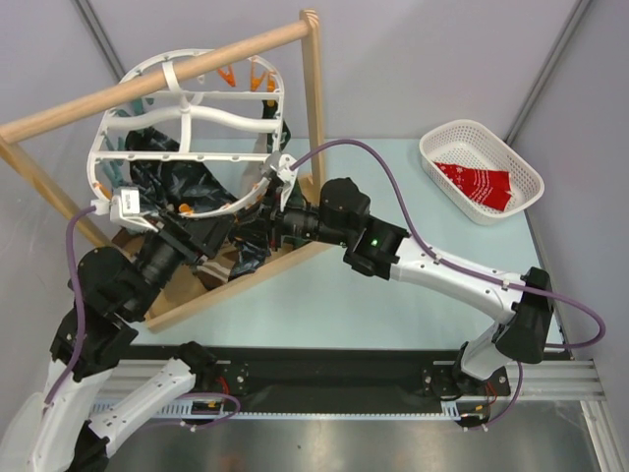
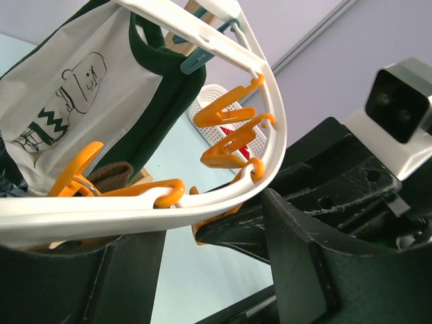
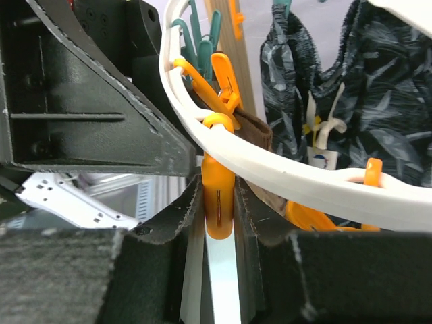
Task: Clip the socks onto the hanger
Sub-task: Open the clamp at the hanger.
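No actual words or numbers readable anywhere. Closest thing is a black doodle (image 2: 64, 104) of a bottle-ish figure with a face on the white fabric with dark green trim (image 2: 125, 74). The small white tag (image 3: 322, 159) on the dark leaf-patterned shorts (image 3: 395, 94) is too tiny to read.

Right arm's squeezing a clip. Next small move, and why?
Probably ease the right gripper open so the orange clip bites. It pinches that clip, the brown sock sits against it at the hanger rim, and the left gripper stands open. Sock between the clip's tips: can't tell.

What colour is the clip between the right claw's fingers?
Orange clip; right wrist view shows it best.
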Motion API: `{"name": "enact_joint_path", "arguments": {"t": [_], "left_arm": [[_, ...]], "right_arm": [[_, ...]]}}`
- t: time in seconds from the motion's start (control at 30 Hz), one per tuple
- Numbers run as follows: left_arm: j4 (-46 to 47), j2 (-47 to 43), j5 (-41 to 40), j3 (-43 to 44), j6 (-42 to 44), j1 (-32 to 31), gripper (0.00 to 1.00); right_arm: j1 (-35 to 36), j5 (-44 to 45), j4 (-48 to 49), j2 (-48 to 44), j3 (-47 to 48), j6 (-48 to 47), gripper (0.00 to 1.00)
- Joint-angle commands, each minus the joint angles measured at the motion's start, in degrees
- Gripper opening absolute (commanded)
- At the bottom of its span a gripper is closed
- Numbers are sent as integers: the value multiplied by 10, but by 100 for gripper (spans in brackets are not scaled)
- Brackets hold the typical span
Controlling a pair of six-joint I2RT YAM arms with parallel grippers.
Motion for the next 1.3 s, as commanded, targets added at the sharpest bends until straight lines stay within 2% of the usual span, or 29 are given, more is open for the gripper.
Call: {"name": "enact_joint_path", "arguments": {"t": [0.0, 0.27, 0.5, 0.77, 0.8, 0.83, 0.93, 0.97, 1.03, 1.07, 1.17, 1.27], "left_arm": [[10, 21, -18, 23, 8, 1, 62], [2, 39, -32, 23, 15, 1, 61], [46, 46, -25, 4, 13, 1, 59], [72, 53, -11, -1, 5, 1, 31], [73, 53, -11, -2, 5, 1, 26], [74, 54, -12, -2, 5, 1, 15], [70, 53, -14, -1, 3, 1, 0], [67, 54, -15, -3, -1, 1, 0], [68, 49, -21, -8, -2, 0, 0], [69, 48, -22, -13, -6, 1, 0], [67, 44, -26, -16, -6, 0, 0], [66, 43, -27, -15, -3, 1, 0]], "right_arm": [[16, 21, -25, -8, 40, -41, 0], [31, 47, -60, 8, 69, -74, 0], [35, 38, -64, 12, 75, -78, 0], [35, 26, -47, 13, 74, -71, 0], [35, 25, -48, 15, 74, -70, 0], [35, 26, -47, 15, 74, -69, 0], [35, 34, -53, 13, 75, -67, 14], [35, 37, -56, 10, 74, -67, 27], [36, 53, -63, 5, 68, -66, 39], [34, 62, -66, -5, 65, -68, 50], [26, 100, -81, -27, 41, -65, 67], [9, 135, -106, -75, 8, -47, 70]]}}
